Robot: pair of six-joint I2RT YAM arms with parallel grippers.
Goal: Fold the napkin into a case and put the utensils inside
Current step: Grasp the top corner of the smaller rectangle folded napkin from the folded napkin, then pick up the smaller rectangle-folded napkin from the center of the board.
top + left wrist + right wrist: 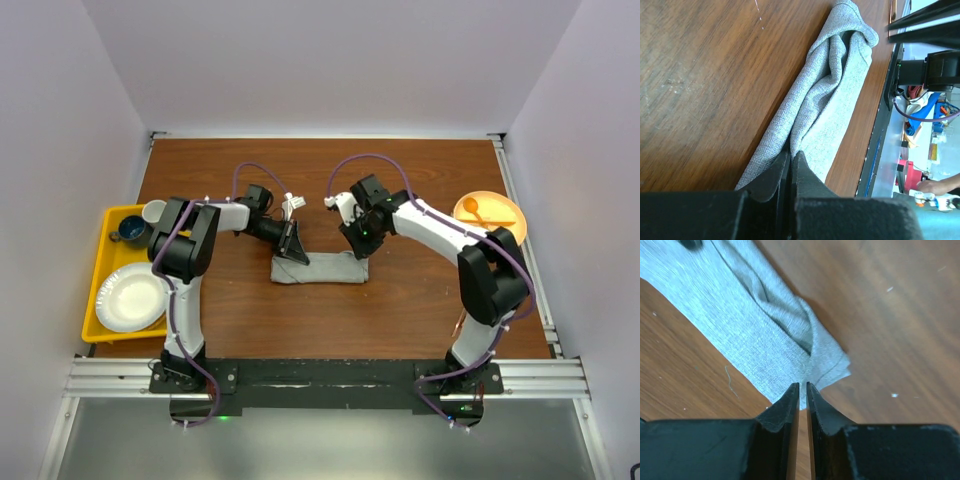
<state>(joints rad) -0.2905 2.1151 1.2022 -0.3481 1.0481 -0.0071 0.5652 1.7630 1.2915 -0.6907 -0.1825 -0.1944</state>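
The grey napkin (322, 268) lies at the table's middle as a narrow, flat, layered strip running left to right. My left gripper (293, 247) is at its left end. In the left wrist view the jaws (791, 154) are shut, with the cloth (835, 85) running into their tips. My right gripper (356, 243) is at the strip's right end. In the right wrist view its jaws (803, 385) are nearly together, empty and held above the cloth's (750, 325) end. The copper utensils do not show clearly. A thin copper sliver (459, 325) lies by the right arm, too small to tell.
A yellow tray (100, 300) at the left edge holds a white plate (130, 298), a blue cup (130, 230) and a white cup (153, 211). An orange plate (505, 215) with an orange spoon (474, 210) sits at the right edge.
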